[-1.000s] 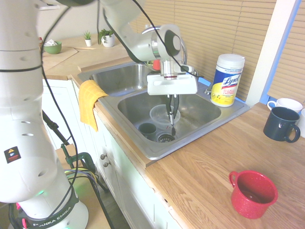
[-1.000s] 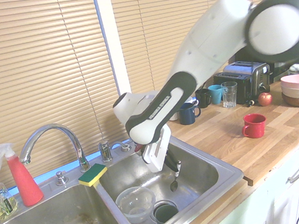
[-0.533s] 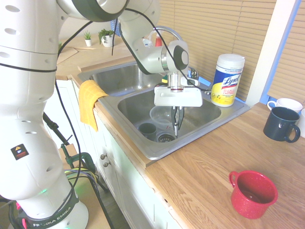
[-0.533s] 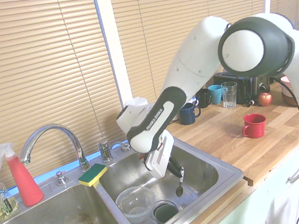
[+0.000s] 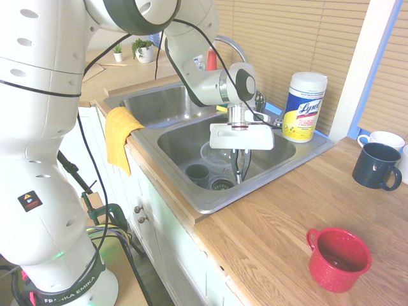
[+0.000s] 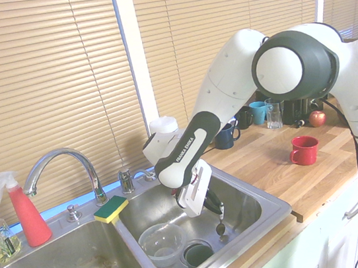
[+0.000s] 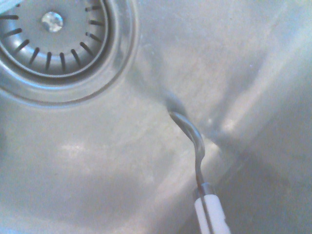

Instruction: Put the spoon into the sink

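My gripper (image 5: 239,158) hangs inside the right basin of the steel sink (image 5: 199,201), fingers pointing down and shut on the handle of the spoon (image 5: 238,172). The spoon (image 6: 220,224) hangs upright below the fingers, bowl end down, close to the basin floor. In the wrist view the spoon (image 7: 193,142) curves out over the steel floor beside the round drain (image 7: 49,45), its tip at or just above the floor. The sink (image 6: 270,205) has a second basin on the far side of the arm.
A clear bowl (image 5: 215,153) and a dark cup (image 5: 197,173) stand in the same basin near the drain (image 5: 221,185). A yellow cloth (image 5: 121,137) hangs over the front rim. A wipes canister (image 5: 304,106) stands on the sink's steel rim, and a navy mug (image 5: 376,166) and a red mug (image 5: 338,258) stand on the wooden counter.
The gripper has carried the spoon sideways across the basin, away from the bowl, and lowered it nearer the floor. The spoon still hangs from the fingers.
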Robot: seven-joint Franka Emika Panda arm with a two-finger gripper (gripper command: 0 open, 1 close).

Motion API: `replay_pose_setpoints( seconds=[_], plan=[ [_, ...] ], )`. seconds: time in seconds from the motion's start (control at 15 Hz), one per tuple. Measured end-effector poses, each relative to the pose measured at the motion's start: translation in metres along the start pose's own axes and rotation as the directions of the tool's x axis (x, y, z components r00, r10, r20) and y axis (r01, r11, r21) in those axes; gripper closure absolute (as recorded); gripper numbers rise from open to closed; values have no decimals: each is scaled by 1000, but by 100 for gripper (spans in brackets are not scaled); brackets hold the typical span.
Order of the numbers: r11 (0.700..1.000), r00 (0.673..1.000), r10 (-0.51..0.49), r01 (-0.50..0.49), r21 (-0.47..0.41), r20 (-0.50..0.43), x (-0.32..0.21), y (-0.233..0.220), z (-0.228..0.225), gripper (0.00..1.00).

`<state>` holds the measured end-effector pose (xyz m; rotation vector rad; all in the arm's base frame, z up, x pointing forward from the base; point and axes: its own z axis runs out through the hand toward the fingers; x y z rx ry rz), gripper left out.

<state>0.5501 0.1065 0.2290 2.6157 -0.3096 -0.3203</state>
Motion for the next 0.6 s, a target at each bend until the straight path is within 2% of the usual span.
replay_pose_setpoints(
  seconds=[0.4, 0.6],
  plan=[
    [1000, 1000, 3, -3, 0, 0, 2, 1, 3, 0],
    [1000, 999, -23, 23, 5, -32, -13, -7, -11, 0]
  ],
)
